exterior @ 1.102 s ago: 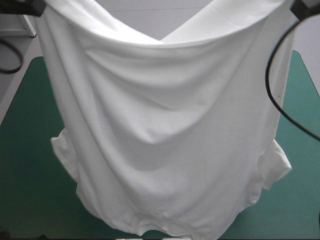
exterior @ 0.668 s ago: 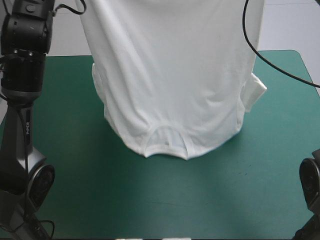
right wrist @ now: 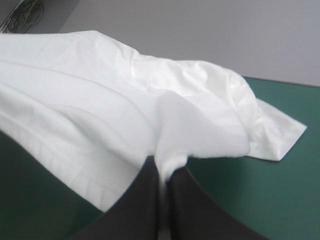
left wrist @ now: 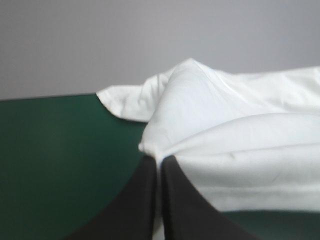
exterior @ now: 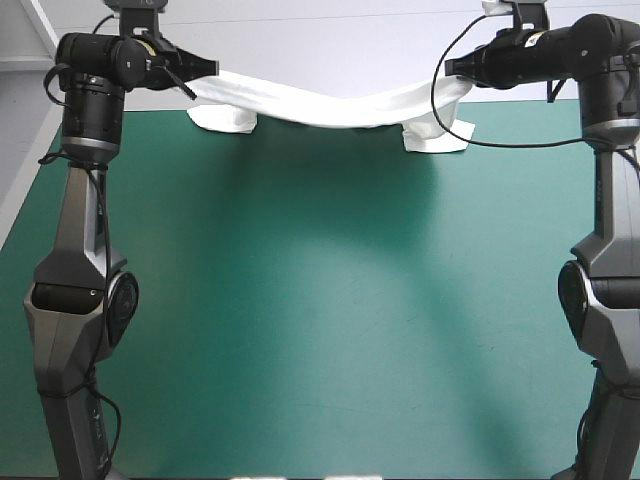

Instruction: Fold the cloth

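The table takes almost the whole high view, and its teal-green cover is bare from the bottom of the frame up to near the far edge. The left arm stands along the left side of the frame and the right arm along the right side. Both reach up to the upper corners and there turn inward.

The T-shirt is in the upper middle of the frame, at the far edge of the table. It is white and is stretched between the two grippers as a long narrow band that sags a little in the middle. The band is lifted above the cover and throws a soft shadow on it. Below the band, one sleeve comes down at the left end and the other sleeve at the right end. Both reach the cover.

The left gripper is at the upper left and pinches the left end of the band. In the left wrist view its black fingers are almost together, with a thin fold of the T-shirt between the tips of the left gripper. A sleeve lies on the cover ahead of them.

The right gripper is at the upper right and pinches the right end. In the right wrist view the right gripper is likewise all but closed on a bunched fold of the T-shirt. A flat sleeve rests on the cover just ahead of the fingers and to one side of them.
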### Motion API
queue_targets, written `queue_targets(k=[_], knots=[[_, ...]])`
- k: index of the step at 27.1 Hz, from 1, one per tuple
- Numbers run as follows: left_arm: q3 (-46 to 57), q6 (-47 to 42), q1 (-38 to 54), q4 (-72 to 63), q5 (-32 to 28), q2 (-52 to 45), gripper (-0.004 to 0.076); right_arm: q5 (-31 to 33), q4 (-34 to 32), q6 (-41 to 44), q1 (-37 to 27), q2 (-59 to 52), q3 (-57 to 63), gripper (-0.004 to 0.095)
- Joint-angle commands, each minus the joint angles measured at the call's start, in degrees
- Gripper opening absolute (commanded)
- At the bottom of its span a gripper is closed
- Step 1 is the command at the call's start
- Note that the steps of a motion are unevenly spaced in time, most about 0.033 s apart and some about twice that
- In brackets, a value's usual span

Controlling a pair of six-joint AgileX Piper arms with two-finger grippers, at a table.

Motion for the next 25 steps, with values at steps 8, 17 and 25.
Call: queue_targets(k=[8, 17, 25], knots=[[19.42, -1.90, -0.12, -4.98, 0.77, -0.41, -0.0008, -2.21, -9.27, 1.33, 4.41, -6.62, 32.09, -0.0018], [62.08, -1.90, -0.12, -5.23, -22.40, -20.41, -0.0008, -9.48, -14.27, 0.28, 4.41, -15.73, 47.36, -0.0018], [90.18, -0.85, -0.12, -7.40, -32.76, -38.21, -0.0008, -18.33, -16.38, 1.31, 7.30, -29.57, 75.23, -0.0018]])
